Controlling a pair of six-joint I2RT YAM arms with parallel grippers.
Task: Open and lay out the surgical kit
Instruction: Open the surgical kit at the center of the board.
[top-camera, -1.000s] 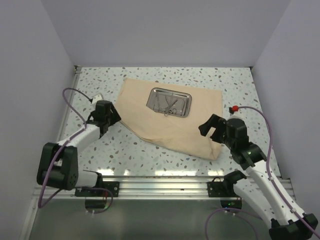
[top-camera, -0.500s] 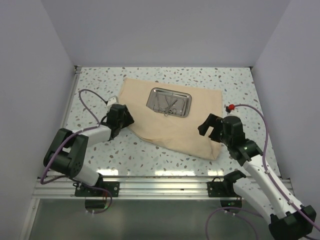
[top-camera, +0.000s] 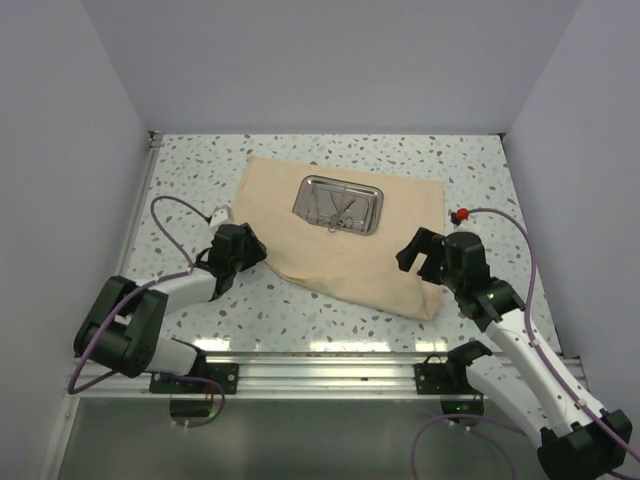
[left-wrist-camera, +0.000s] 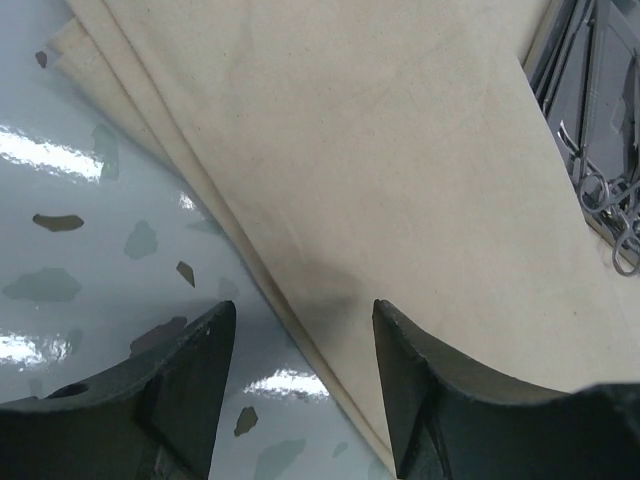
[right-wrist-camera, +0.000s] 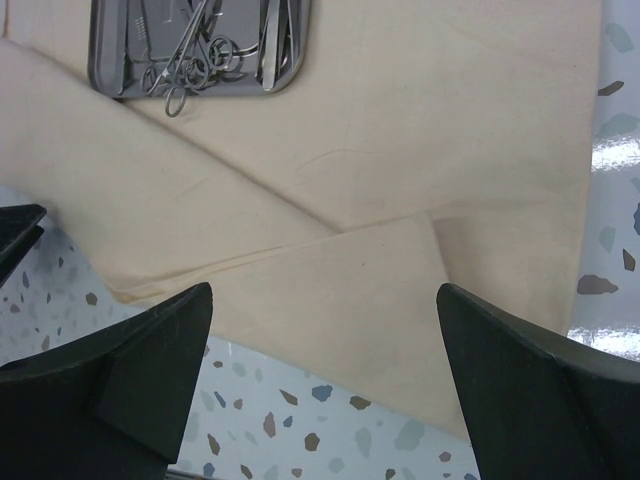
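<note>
All the steel tray (top-camera: 368, 201) shows overhead; left wrist crops it.

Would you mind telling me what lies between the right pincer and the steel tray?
Only the cloth wrap, creased by a fold, separates the right pincer from the steel tray, as the right wrist view shows.

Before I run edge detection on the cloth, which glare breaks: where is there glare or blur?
Left wrist: white glare patches on the table beside the cloth, left fingers dark and soft. Right wrist: glare at the table's right edge, right fingers blurred. Top external: evenly lit, only faint table reflections.
</note>
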